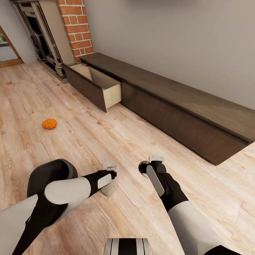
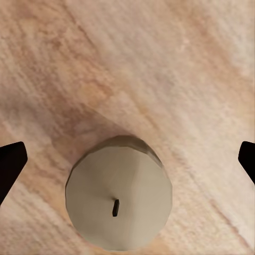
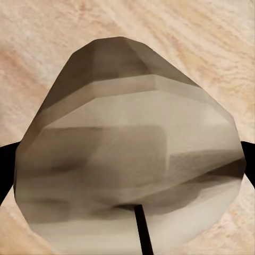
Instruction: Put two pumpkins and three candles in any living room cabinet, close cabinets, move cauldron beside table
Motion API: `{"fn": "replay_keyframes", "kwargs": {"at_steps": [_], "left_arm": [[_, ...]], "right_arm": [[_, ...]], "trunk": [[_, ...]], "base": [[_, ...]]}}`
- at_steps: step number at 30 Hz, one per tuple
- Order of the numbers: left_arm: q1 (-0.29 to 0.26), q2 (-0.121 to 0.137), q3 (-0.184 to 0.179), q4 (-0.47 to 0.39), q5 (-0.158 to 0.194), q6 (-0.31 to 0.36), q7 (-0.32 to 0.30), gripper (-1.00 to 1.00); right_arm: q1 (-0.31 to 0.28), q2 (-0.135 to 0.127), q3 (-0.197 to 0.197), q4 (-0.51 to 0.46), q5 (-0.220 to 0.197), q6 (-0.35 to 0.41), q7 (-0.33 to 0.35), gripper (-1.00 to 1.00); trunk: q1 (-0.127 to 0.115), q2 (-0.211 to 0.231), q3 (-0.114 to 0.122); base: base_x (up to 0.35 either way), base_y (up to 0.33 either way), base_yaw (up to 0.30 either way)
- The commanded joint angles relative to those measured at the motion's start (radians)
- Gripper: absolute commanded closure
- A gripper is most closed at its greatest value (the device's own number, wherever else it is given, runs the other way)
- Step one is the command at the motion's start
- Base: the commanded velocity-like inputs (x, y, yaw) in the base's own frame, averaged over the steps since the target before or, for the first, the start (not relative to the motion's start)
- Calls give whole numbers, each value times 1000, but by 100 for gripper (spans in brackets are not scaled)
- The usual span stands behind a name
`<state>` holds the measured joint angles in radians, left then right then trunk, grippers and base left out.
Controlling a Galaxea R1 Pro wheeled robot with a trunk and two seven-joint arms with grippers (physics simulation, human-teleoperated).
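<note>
Left gripper (image 1: 108, 176) hangs over the floor (image 1: 88, 141) with its dark fingers (image 2: 10, 164) spread wide, gripping nothing. Right below it stands a candle (image 2: 119, 197): stubby, faceted cylinder, pale flat top, tiny dark wick, sitting upright on the planks with clear gaps to both fingers.

Right gripper (image 1: 151, 166) is much closer to its own candle (image 3: 127, 154), which crowds the wrist camera as a greyish-tan faceted lump with a wick line low down. Dark fingertips (image 3: 6, 159) sit right at its sides, but I can't tell if they're actually pinching it or just flanking it.

The floor is light wood plank, grainy, matte. A small orange ribbed pumpkin (image 1: 49, 124) sits alone on it, well out ahead on the left. Beyond that, the long low dark-brown cabinet (image 1: 184, 109) runs along the grey wall, its drawer (image 1: 95, 83) nearest the fireplace pulled open, tan inside; what's in it is hidden by the front panel. Red brick column (image 1: 76, 26) and a dark fireplace surround (image 1: 39, 35) stand in the corner, cut off at the top.
</note>
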<state>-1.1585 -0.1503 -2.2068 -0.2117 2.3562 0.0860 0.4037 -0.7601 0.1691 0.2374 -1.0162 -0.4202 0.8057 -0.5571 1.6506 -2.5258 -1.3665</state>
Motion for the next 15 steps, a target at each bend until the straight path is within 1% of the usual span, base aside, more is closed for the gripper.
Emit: {"fn": "replay_keyframes", "kwargs": {"at_steps": [1,15], "left_arm": [[-1,0,-4,-2,0,3,4,-100],[-1,-2,-4,-2,0,5,6,-100]], "right_arm": [[-1,0,2,-1,-11,1,-11,100],[-1,-1,2,-1,-10,1,-11,100]], "trunk": [[0,0,-1],[6,-4,-55]], "base": [[12,0,0],[1,0,0]]}}
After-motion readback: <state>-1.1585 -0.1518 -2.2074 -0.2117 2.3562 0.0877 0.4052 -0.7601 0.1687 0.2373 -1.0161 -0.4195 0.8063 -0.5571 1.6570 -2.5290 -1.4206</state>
